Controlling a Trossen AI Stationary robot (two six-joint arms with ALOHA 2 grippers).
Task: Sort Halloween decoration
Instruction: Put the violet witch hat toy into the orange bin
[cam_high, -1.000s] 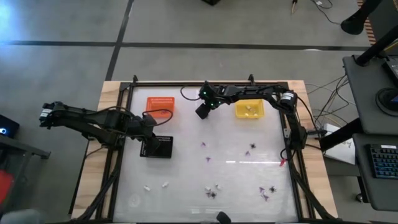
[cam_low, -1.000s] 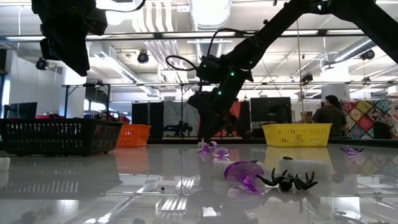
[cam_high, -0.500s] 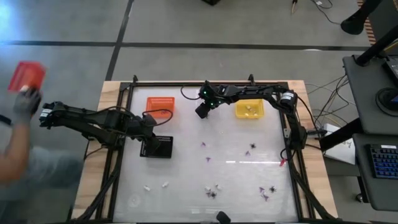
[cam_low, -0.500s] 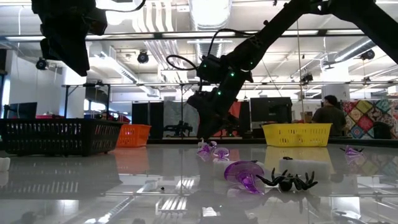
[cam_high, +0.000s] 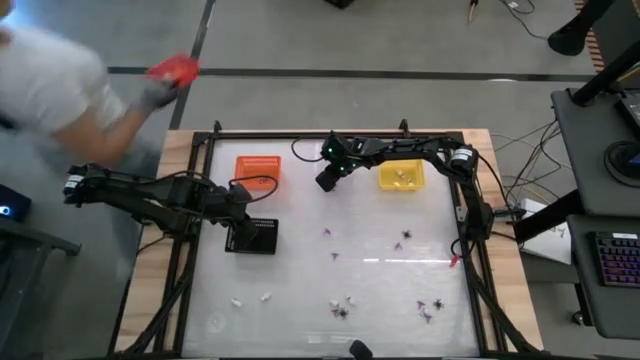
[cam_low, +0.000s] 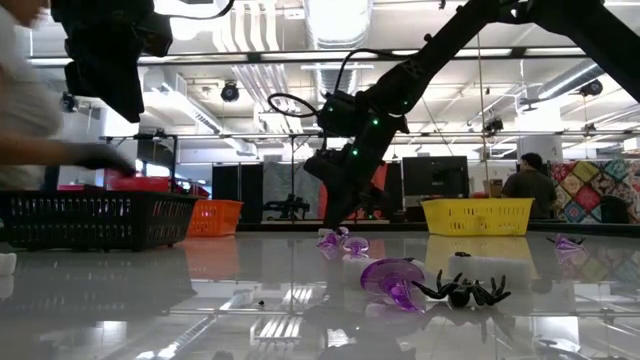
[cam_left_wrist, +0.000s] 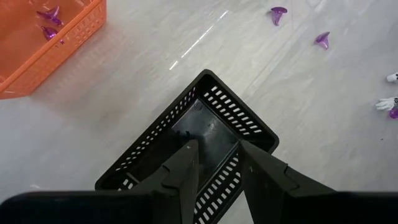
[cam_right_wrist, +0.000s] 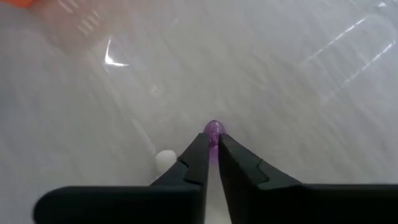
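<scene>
Purple and whitish Halloween decoration trinkets lie scattered over the near half of the white table, and a dark spider lies close in the low view. My right gripper reaches down at the far middle between the orange basket and the yellow basket, shut on one small purple trinket. A whitish bit lies on the table beside its fingers. My left gripper hangs open above the black basket, touching nothing. My right gripper pinches the small purple trinket between its two fingertips, with only a rounded end showing past them. The fingers slant down from the table's far right. Whether the trinket still rests on the table, I cannot tell.
The orange basket holds a few purple trinkets, and the yellow one holds whitish ones. A person stands off the table's far left corner, holding something red in a gloved hand. A black frame rims the table.
My right gripper has shut on the purple trinket while staying in place. Beyond the table's left side, the person has moved from beside the left arm toward the far left corner, carrying the red thing along.
</scene>
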